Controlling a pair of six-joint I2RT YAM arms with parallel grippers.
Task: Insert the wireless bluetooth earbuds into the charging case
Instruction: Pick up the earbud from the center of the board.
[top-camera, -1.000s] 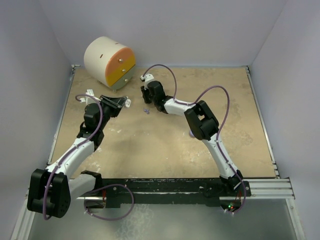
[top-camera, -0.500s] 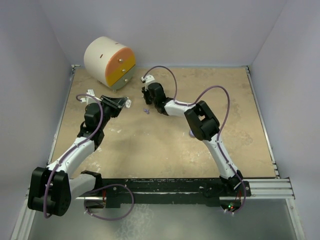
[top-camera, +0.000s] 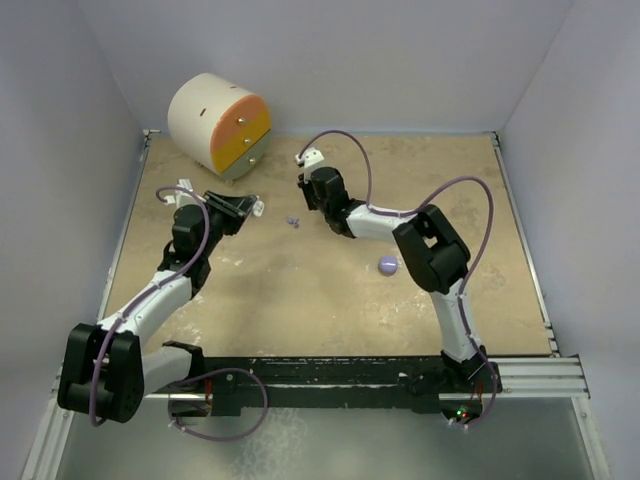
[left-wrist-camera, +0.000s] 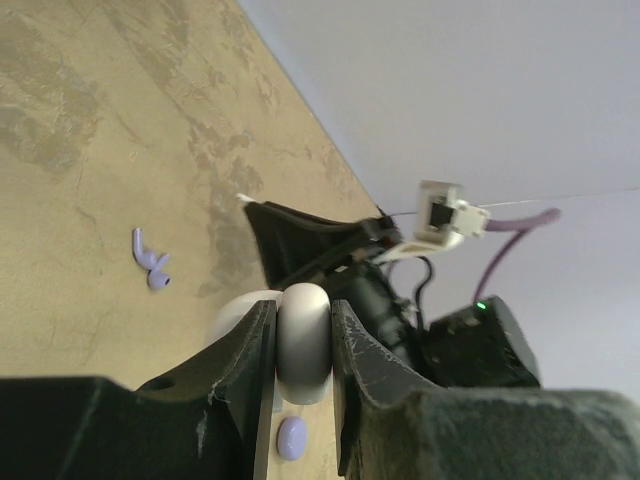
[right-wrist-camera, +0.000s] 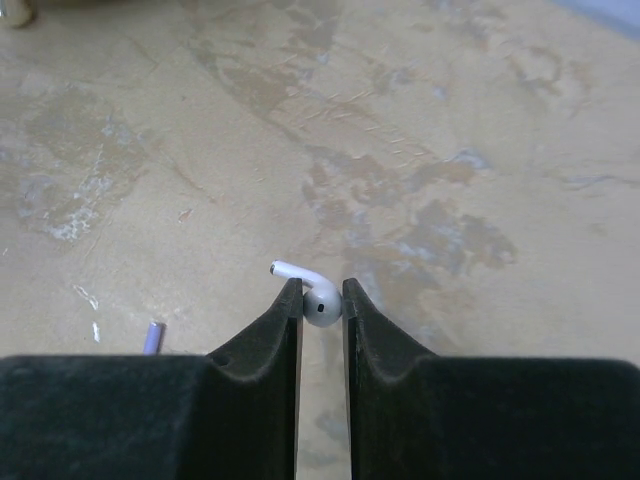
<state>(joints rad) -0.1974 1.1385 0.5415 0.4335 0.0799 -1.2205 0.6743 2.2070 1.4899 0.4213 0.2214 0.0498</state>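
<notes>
White stemmed plastic earbud (right-wrist-camera: 322, 308): pinched by bulb in right gripper (right-wrist-camera: 320, 296), close to mottled tan counter (right-wrist-camera: 500, 120) | rounded white charging case (left-wrist-camera: 303, 352): clamped in left gripper (left-wrist-camera: 303, 328) | advice: lift gently, turn stem toward case socket, release once seated.

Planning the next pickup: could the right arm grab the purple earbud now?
Probably not yet: the purple earbud lies unobstructed nearby, but the right gripper is shut on a white earbud.

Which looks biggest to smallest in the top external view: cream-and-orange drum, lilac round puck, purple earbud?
1. cream-and-orange drum
2. lilac round puck
3. purple earbud
The gaps are wide, so nearness to the camera does not change the order.
</notes>
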